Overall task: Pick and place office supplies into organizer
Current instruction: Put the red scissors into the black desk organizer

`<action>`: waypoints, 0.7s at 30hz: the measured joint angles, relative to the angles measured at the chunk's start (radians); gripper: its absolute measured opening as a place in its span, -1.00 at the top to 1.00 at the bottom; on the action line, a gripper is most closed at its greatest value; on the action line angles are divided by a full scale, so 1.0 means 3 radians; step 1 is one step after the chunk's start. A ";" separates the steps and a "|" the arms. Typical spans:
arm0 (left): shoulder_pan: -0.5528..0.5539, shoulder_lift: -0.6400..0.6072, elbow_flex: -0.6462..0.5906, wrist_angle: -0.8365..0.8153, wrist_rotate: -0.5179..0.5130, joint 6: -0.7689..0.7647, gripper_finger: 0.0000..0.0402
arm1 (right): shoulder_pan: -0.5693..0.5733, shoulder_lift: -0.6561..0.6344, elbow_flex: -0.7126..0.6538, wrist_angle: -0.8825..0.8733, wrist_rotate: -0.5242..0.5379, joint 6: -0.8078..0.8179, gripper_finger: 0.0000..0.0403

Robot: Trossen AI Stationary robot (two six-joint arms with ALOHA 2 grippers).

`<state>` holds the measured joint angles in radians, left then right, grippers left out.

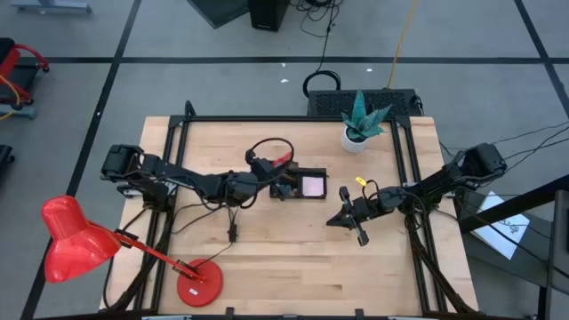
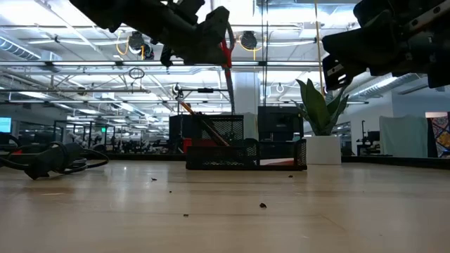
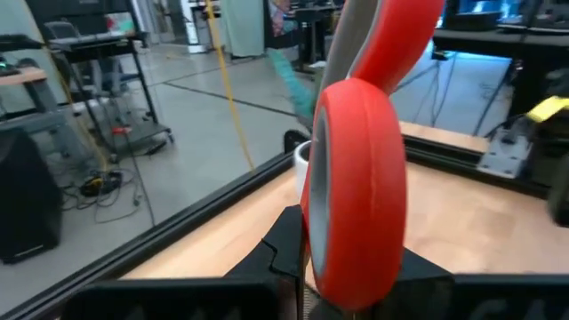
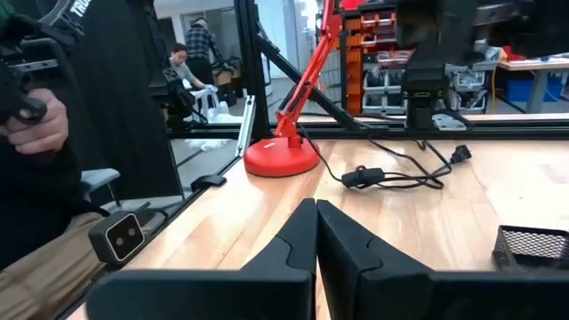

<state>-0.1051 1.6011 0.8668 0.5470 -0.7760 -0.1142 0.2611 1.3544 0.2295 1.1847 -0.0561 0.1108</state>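
My left gripper is over the table's middle, shut on the red-handled scissors. In the low view their blades hang down over the taller compartment of the black mesh organizer. An orange pencil leans in that compartment. A pink sticky-note pad lies in the organizer's lower part. My right gripper hovers shut and holding nothing, to the right of the organizer. A small yellow piece is fixed at my right gripper's wrist. My left gripper pinches one red handle loop of the scissors between its two fingers. The fingers come nearly level from the table's left. The scissors are lifted clear and hang blades down below the grip. I cannot tell whether the tips reach into the organizer.
A white pot with a green plant stands at the far edge, right of the organizer. A red desk lamp with its round base fills the near left corner. A black cable lies on the table's left part.
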 joint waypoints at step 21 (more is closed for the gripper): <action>-0.0010 -0.0474 -0.0574 0.0450 0.0405 0.0117 0.81 | 0.0030 -0.0003 0.0001 -0.0127 -0.0179 -0.0588 1.00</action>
<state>-0.1081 1.4590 0.6945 0.6821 -0.6544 -0.0790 0.2701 1.3537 0.2298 1.1464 -0.1099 -0.0656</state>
